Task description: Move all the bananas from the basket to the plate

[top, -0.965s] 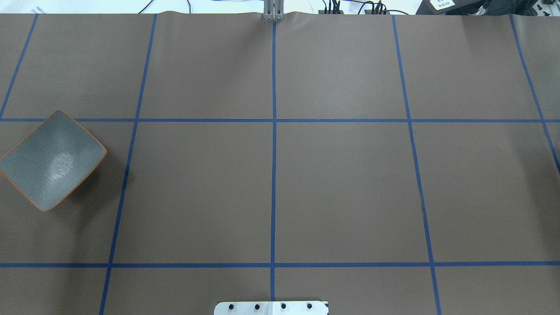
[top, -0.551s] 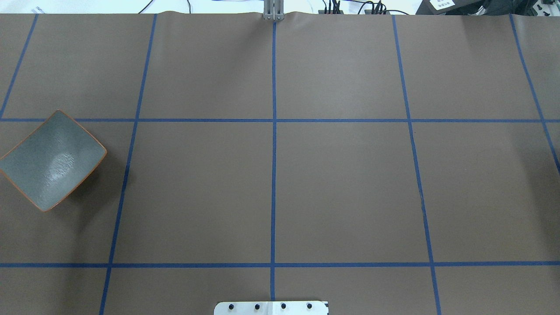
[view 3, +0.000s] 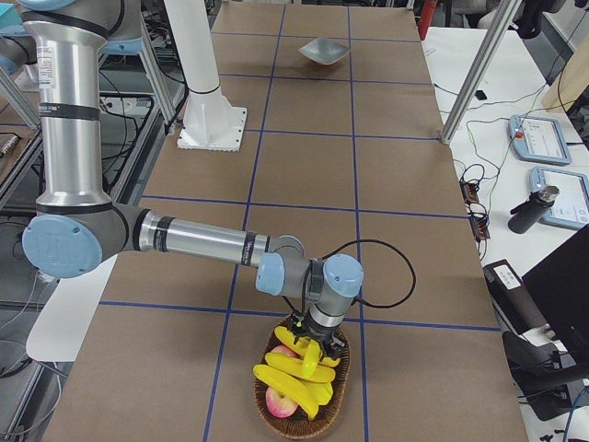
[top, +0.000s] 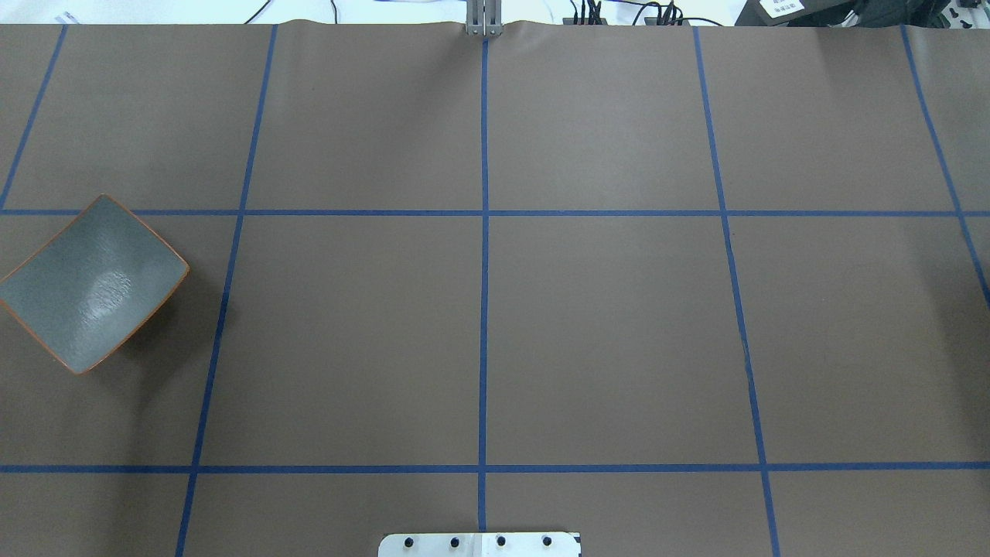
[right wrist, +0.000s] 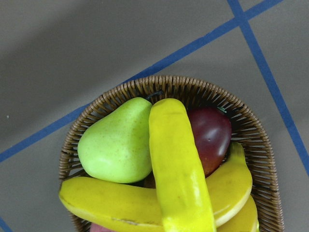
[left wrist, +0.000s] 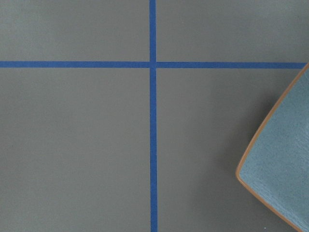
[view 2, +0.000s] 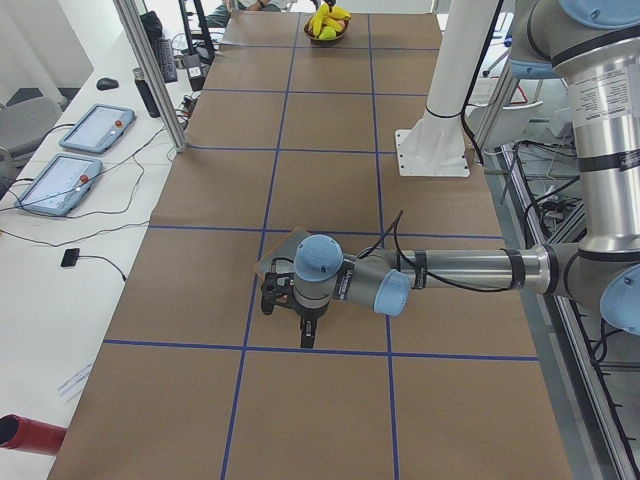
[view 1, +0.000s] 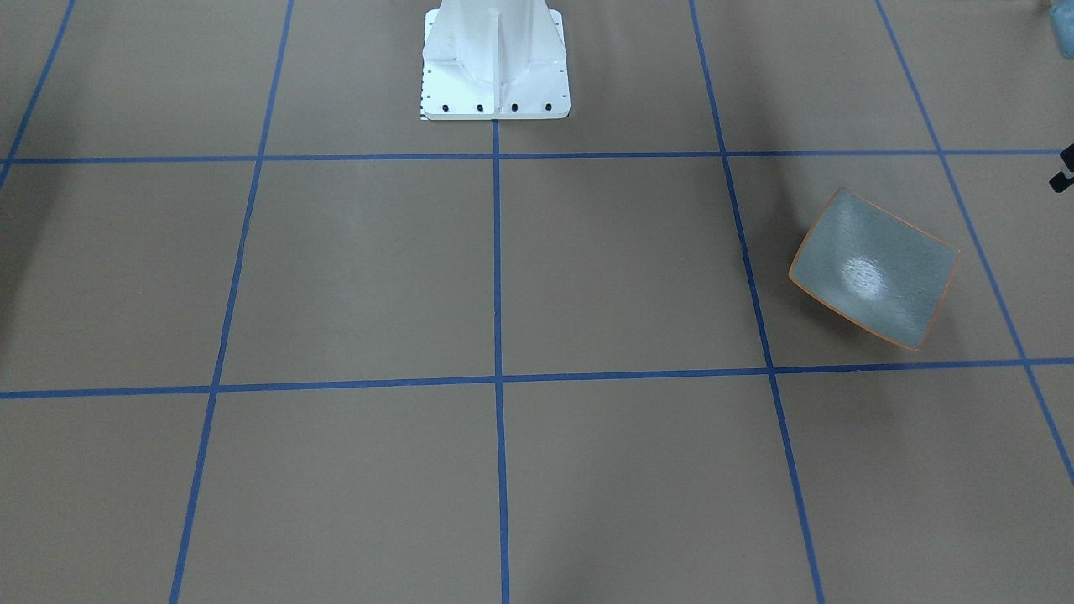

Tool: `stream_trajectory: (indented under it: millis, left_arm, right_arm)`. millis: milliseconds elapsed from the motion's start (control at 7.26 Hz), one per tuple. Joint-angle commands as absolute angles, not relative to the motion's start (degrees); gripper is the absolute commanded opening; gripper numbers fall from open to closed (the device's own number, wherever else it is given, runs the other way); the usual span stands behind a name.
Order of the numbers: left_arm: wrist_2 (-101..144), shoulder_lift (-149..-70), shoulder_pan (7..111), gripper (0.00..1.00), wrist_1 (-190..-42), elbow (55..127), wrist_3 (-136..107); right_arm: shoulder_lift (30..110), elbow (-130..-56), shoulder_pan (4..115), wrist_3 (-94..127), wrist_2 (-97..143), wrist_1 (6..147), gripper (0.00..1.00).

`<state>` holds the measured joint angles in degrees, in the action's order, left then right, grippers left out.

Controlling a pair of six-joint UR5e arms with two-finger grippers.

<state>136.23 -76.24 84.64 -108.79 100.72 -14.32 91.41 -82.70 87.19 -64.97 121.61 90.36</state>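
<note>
Several yellow bananas [right wrist: 181, 193] lie in a woven basket [right wrist: 260, 140] together with a green pear [right wrist: 116, 145] and a red apple [right wrist: 212, 135]. One banana runs straight up the middle of the right wrist view, above the others. In the exterior right view my right gripper [view 3: 313, 348] hangs right over the basket [view 3: 340, 382], down among the bananas [view 3: 290, 376]; I cannot tell if it is open or shut. The grey-green plate [top: 89, 282] with an orange rim is bare. My left gripper [view 2: 300, 335] hovers at the plate's [view 2: 280, 250] edge, its state unclear.
The robot's white base [view 1: 495, 59] stands at the middle of the table's near side. Blue tape lines grid the brown mat [top: 603, 333]. Tablets [view 2: 95, 125] and cables lie on the white side table; a red cylinder [view 2: 25, 435] sits at its corner.
</note>
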Motion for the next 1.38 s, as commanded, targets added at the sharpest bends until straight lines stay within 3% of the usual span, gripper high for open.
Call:
stream_trajectory:
  millis: [0, 138, 413, 551, 965, 1240]
  left_arm:
    - [136.23, -76.2, 84.64, 1.0, -109.07, 100.64, -14.33]
    - [136.14, -76.2, 84.64, 1.0, -109.07, 100.63, -14.33]
    - [136.23, -76.2, 84.64, 1.0, -109.25, 100.63, -14.33]
    - [136.23, -76.2, 84.64, 1.0, -109.25, 100.63, -14.33]
    - [136.23, -76.29, 84.64, 1.0, -109.25, 100.64, -14.33]
    - [136.32, -76.55, 84.64, 1.0, -109.25, 100.72, -14.41]
  right_arm:
    - [91.41, -82.27, 87.19, -65.04, 121.55, 90.18, 0.77]
    - [91.06, -82.09, 87.19, -65.04, 121.55, 90.26, 0.69]
    - [90.97, -82.09, 87.19, -65.04, 121.55, 90.09, 0.08]
    - [89.75, -82.09, 87.36, -65.04, 121.47, 90.26, 0.0]
    - [88.16, -84.97, 91.04, -64.17, 122.78, 93.49, 0.0]
    - [87.8, -92.07, 91.05, -51.33, 125.24, 98.17, 0.0]
